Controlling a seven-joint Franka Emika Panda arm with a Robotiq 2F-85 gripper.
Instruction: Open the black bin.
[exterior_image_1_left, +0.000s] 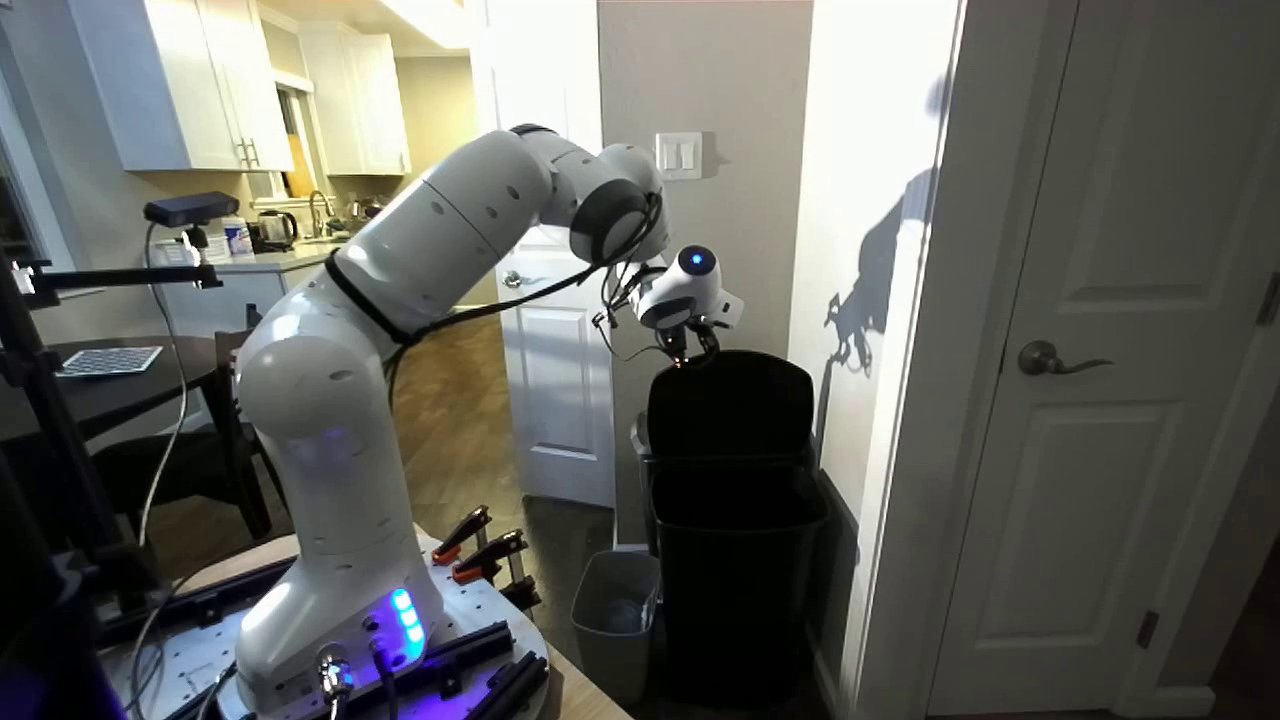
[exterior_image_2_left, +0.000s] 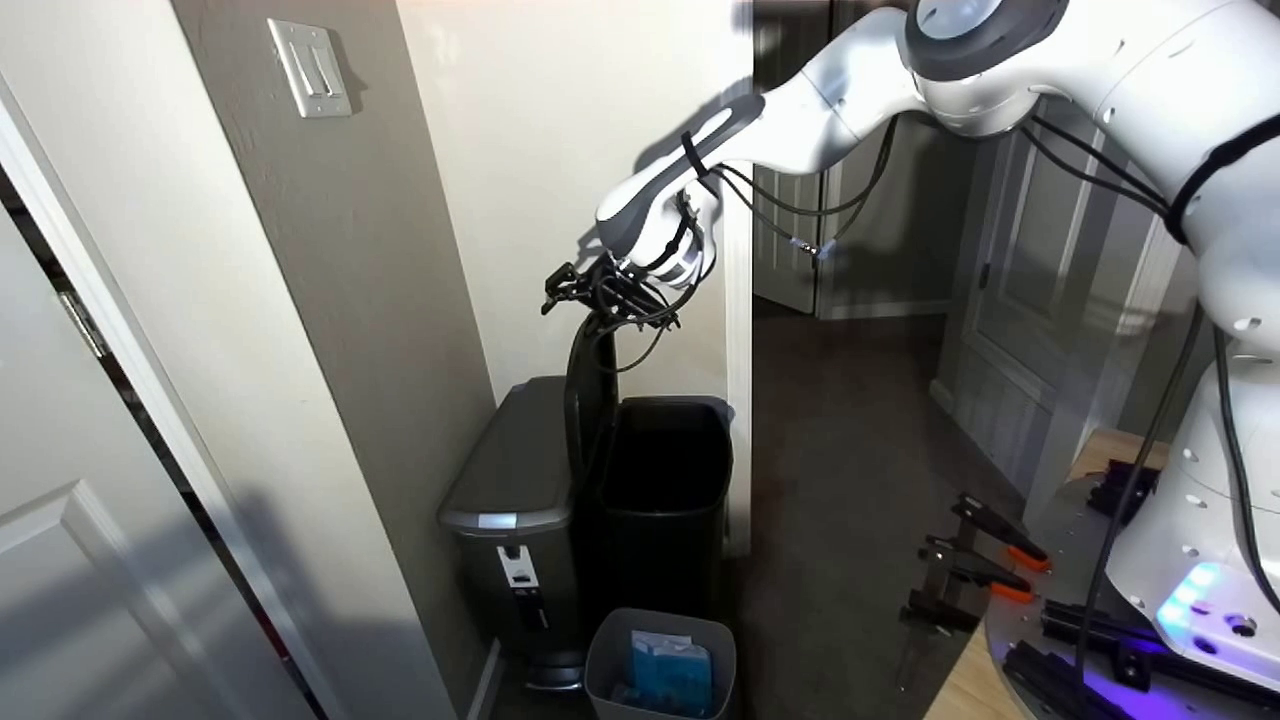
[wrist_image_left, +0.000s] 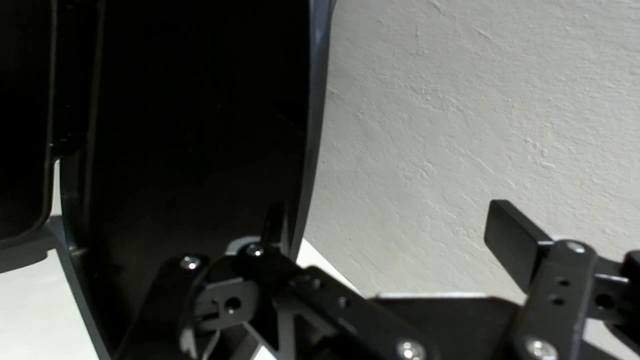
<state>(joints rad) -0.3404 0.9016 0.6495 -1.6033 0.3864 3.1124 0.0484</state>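
Note:
The black bin (exterior_image_1_left: 740, 600) stands by the wall corner and also shows in an exterior view (exterior_image_2_left: 665, 540). Its lid (exterior_image_1_left: 735, 405) stands raised, about upright, in both exterior views (exterior_image_2_left: 590, 395), and the dark inside of the bin shows. In the wrist view the inner face of the lid (wrist_image_left: 200, 125) fills the left half. My gripper (exterior_image_1_left: 690, 358) is at the top edge of the lid, also in an exterior view (exterior_image_2_left: 610, 295). In the wrist view its fingers (wrist_image_left: 392, 225) are wide apart with nothing between them. The left finger overlaps the lid's edge; whether it touches is unclear.
A grey lidded bin (exterior_image_2_left: 515, 450) stands directly behind the raised lid. A small grey wastebasket (exterior_image_2_left: 660, 640) stands beside the black bin, also in an exterior view (exterior_image_1_left: 615, 610). Walls (exterior_image_2_left: 570, 200) close in the corner. Clamps (exterior_image_1_left: 490, 545) sit on the robot's base table.

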